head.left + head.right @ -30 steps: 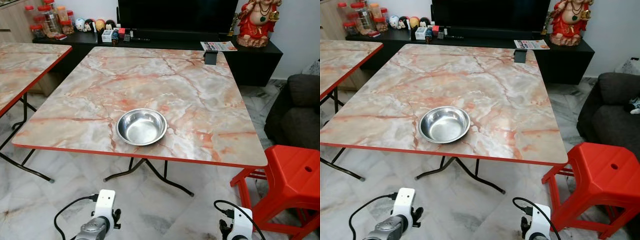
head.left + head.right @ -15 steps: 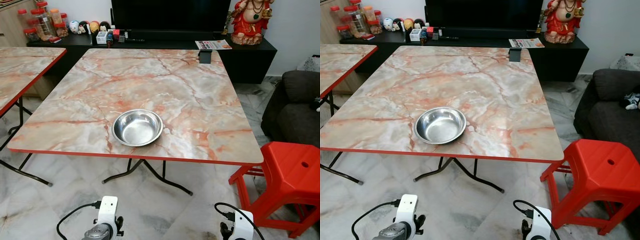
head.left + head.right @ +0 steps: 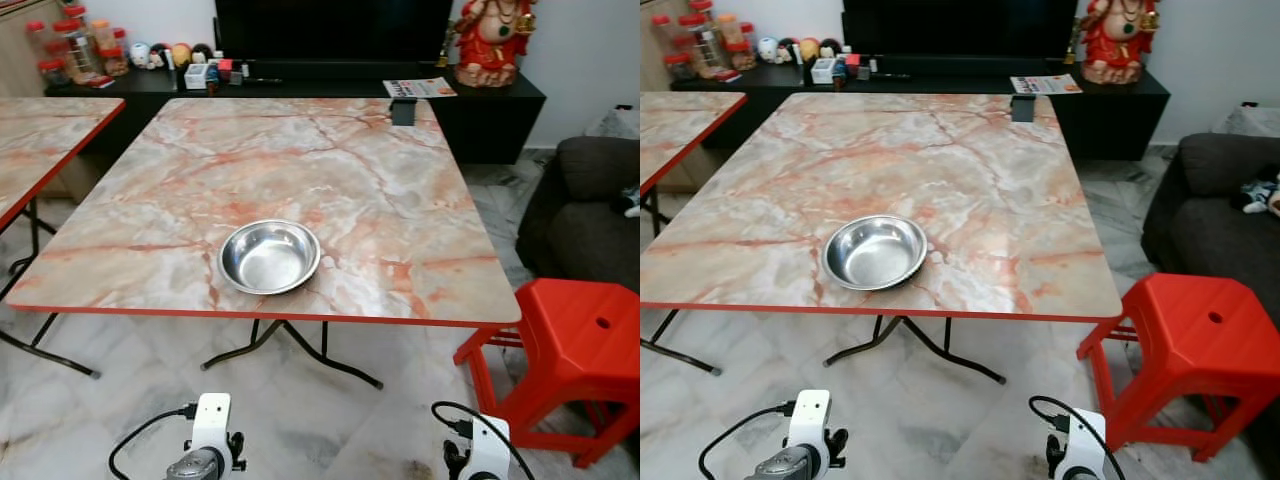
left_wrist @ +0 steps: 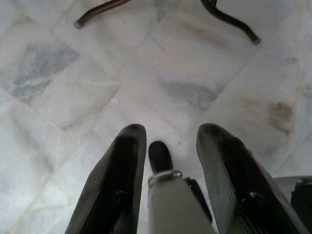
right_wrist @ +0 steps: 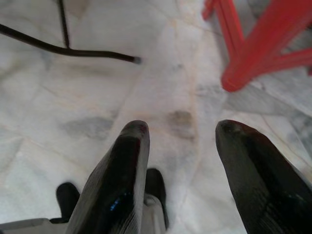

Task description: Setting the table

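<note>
Steel bowl (image 3: 269,257) sits upright and empty on the marble-pattern table (image 3: 380,190), near the near edge, a bit left of the middle. A small dark object (image 3: 403,111) is at the far right corner. Red plastic stool (image 3: 575,350) stands just off the near right corner, with a dark sofa (image 3: 590,200) beyond it. A second table (image 3: 40,140) is off to the left. TV cabinet (image 3: 490,110) stands behind, holding jars (image 3: 75,50) and a red figurine (image 3: 487,40). Left gripper (image 4: 168,141) hangs low over the floor tiles, fingers parted, holding nothing. Right gripper (image 5: 183,134) is the same, spread wider, empty, near the stool leg (image 5: 253,53).
</note>
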`<state>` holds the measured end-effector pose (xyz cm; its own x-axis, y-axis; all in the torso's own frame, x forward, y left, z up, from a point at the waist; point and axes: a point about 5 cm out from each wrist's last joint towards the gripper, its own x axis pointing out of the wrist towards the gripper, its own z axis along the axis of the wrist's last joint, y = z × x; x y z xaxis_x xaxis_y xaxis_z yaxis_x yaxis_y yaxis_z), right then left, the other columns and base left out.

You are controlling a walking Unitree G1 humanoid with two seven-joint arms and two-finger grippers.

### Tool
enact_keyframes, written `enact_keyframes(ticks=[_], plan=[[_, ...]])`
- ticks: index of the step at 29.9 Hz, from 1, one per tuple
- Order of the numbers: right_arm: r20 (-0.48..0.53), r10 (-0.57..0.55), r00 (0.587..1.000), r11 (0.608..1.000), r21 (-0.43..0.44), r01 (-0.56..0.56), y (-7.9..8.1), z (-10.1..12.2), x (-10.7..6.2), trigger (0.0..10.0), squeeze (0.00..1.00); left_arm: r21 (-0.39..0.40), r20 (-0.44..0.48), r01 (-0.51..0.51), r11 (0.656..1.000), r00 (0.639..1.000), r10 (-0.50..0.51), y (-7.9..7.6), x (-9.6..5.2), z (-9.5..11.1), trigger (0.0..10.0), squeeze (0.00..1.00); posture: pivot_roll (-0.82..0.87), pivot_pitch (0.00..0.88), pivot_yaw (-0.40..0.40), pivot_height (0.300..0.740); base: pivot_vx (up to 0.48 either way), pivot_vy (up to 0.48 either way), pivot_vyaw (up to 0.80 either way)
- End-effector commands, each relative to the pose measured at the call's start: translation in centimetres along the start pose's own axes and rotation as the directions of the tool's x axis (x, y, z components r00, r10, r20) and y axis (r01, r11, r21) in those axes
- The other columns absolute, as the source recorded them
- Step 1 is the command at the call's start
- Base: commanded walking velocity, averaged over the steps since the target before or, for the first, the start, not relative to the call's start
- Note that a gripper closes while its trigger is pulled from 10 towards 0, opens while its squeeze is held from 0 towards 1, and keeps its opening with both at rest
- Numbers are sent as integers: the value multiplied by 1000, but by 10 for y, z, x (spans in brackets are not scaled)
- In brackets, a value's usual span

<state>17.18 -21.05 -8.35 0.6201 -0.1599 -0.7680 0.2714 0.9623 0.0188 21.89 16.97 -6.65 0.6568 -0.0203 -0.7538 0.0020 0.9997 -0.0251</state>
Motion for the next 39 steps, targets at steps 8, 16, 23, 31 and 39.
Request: enact_keyframes(ticks=[8,16,23,31,39], plan=[[-9,4,1000,1000,20,-3,3,-2,0,10000,0,2,-26,-22,1000,999,22,7,-2,-7,10000,0,-58,0,4,740,0,480,0],[-5,6,1000,1000,20,-6,4,-2,0,10000,0,11,-29,-27,1000,999,27,9,-2,-8,10000,0,-57,0,13,740,0,480,-492],[-3,15,1000,1000,14,-15,6,-1,0,10000,0,23,-32,-34,999,999,34,10,-2,-8,10000,0,-52,0,17,740,0,480,0],[0,22,1000,1000,18,-22,8,0,1,10000,0,22,-33,-43,999,998,44,11,-2,-8,10000,0,-46,0,14,740,0,480,0],[5,33,999,999,-20,-33,12,1,1,10000,0,10,-32,-63,998,997,63,15,-3,-8,10000,0,-33,0,9,740,0,480,0]])
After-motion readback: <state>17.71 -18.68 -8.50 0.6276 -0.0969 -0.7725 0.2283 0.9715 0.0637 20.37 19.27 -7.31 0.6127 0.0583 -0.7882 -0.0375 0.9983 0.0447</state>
